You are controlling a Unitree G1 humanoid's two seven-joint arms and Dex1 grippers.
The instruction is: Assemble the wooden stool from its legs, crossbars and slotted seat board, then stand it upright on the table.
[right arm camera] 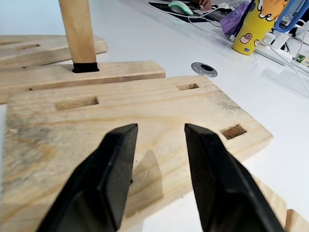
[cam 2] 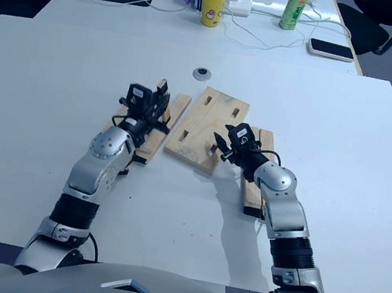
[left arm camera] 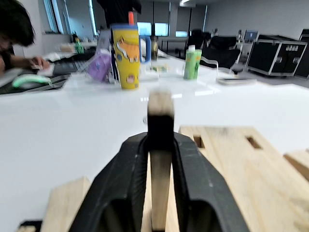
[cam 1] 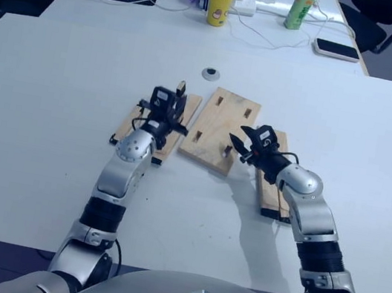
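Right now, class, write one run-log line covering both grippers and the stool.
left gripper: shut on wooden stick | right gripper: open over seat board | seat board: lying on table | assembly: not done

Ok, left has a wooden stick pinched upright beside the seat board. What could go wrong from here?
1. The left gripper holds the wooden stick by a narrow pinch; it may twist or slip when pushed into a slot.
2. The right gripper hangs open over the seat board, not holding it, so the board could slide.
3. The right forearm lies above a plank and may knock it.
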